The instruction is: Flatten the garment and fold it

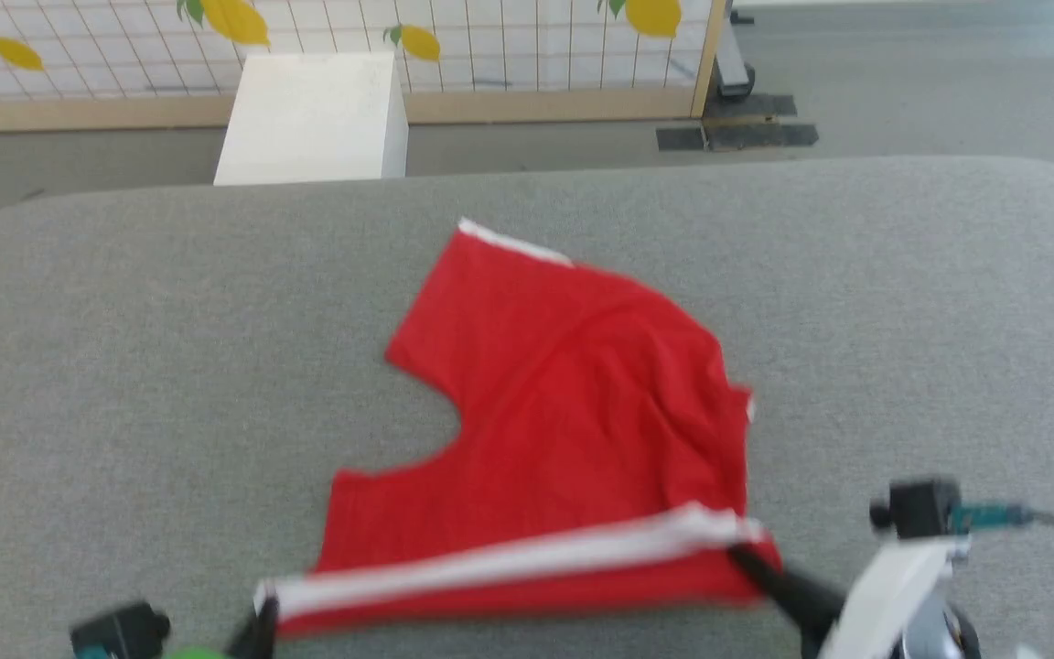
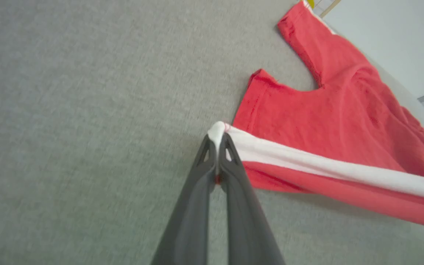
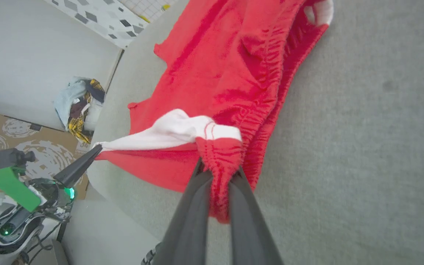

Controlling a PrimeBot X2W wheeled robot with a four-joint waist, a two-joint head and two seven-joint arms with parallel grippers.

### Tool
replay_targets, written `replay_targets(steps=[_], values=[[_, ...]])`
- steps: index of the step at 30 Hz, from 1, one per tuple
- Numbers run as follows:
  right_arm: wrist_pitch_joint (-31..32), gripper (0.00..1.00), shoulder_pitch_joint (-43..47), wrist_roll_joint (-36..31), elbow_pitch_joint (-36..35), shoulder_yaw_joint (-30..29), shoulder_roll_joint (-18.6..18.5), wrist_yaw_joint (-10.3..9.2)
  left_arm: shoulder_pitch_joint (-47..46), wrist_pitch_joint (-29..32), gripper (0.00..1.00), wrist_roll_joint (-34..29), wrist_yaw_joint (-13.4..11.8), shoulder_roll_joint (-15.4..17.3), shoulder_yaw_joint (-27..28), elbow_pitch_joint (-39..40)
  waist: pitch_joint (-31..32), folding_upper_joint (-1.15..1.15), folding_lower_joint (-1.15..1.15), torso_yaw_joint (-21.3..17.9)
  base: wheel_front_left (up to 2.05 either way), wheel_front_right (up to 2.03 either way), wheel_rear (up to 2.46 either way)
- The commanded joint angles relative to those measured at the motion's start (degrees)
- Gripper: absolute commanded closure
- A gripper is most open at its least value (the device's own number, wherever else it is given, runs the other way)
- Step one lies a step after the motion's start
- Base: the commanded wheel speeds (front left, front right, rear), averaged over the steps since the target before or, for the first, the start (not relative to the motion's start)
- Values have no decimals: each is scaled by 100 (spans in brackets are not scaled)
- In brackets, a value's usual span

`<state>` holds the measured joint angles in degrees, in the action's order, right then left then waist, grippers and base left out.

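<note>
Your shorts (image 1: 564,394) lie spread on the gray bench (image 1: 124,348), with the striped near edge pulled taut. Your left gripper (image 2: 217,141) is clenched on the white-striped corner, and your right gripper (image 3: 219,170) is clenched on the gathered waistband end.

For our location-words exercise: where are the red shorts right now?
In the head view the shorts lie at the middle of the grey table, their striped near edge held by the left fingers, lower left, and the right fingers, lower right.
</note>
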<state>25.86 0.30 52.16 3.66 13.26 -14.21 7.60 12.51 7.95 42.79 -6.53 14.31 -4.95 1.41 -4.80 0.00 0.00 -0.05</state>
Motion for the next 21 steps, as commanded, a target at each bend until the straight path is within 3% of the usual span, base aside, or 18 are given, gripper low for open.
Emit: replay_targets(steps=[1,6,10,16,21], values=[[212,100,236,-100,-54,-114,-94,-11,219,115,100,-83,-144,95,9,32,122,0,0,-40,0,0,0],[1406,100,1071,-376,-342,-432,24,-11,809,642,100,-187,-549,231,-102,269,173,0,0,-55,0,0,0],[1799,100,1301,-630,-785,-833,344,-11,906,713,100,-172,-609,273,-80,607,141,0,0,-77,0,0,0],[1960,100,1118,-1043,-1303,-1339,771,-11,109,738,100,-337,-451,492,-122,956,13,0,0,-78,0,0,0],[2006,100,727,-1316,-1538,-1645,985,-11,-1271,1030,100,-436,-124,650,-384,545,-352,0,0,-155,0,0,0]])
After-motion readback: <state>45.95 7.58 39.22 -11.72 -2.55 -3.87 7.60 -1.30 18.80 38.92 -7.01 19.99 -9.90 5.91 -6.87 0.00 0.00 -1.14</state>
